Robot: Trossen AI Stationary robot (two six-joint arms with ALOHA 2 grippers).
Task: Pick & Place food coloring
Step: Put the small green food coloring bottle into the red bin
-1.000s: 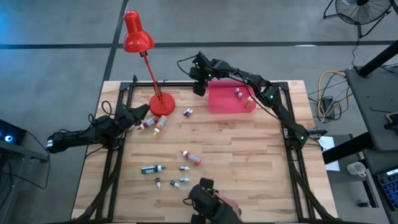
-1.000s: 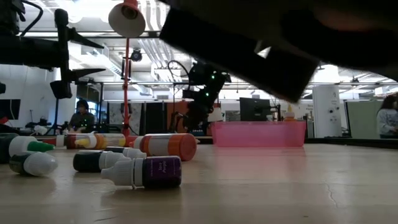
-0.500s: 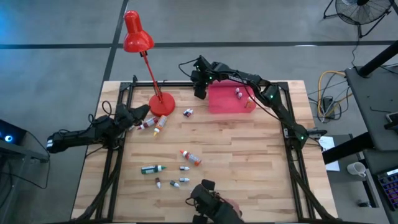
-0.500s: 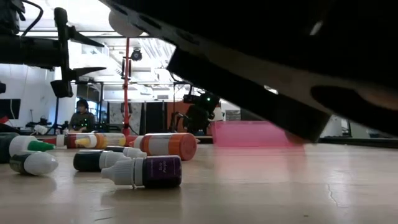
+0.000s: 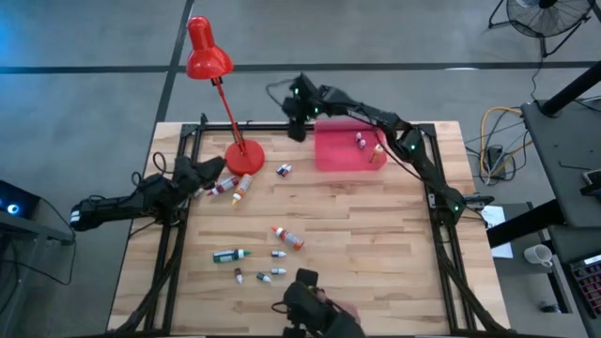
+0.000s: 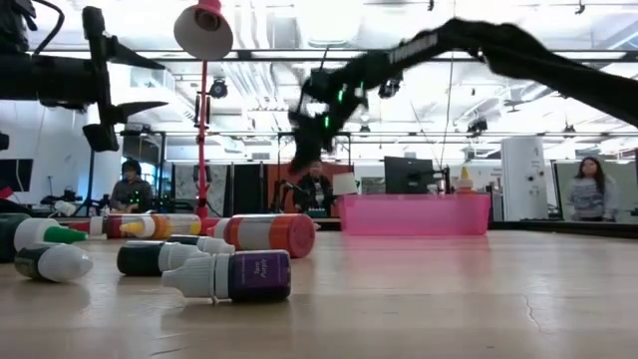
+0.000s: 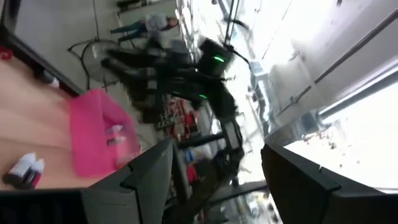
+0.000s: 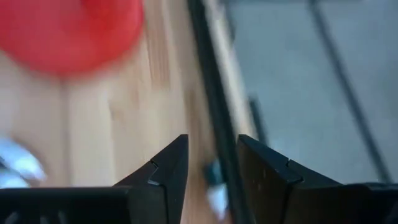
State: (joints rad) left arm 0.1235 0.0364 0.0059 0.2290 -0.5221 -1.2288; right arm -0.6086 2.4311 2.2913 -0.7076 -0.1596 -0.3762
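Observation:
Food coloring bottles lie on their sides on the wooden table: a pair (image 5: 232, 188) near the lamp base, one (image 5: 284, 171) at mid-table, an orange-capped one (image 5: 287, 238), a dark green one (image 5: 230, 254) and several tiny ones (image 5: 263, 275) toward the near edge. Three more (image 5: 360, 141) rest in the pink tray (image 5: 338, 155) at the far side. My right gripper (image 5: 297, 130) hangs open above the far edge, just left of the tray, with nothing between its fingers (image 8: 168, 168). My left gripper (image 5: 210, 174) waits open at the table's left, close to the pair.
A red desk lamp stands with its base (image 5: 244, 157) at the far left, its head (image 5: 207, 52) beyond the table. A black frame rail (image 5: 188, 216) runs along each side. A dark object with a person's hand (image 5: 315, 305) sits at the near edge. People show in the room behind.
My right gripper has dipped and then risen above the far edge beside the tray's left end, shifting slightly toward the far edge. The dark object that covered most of the low view has moved out of it. The bottles have stayed put.

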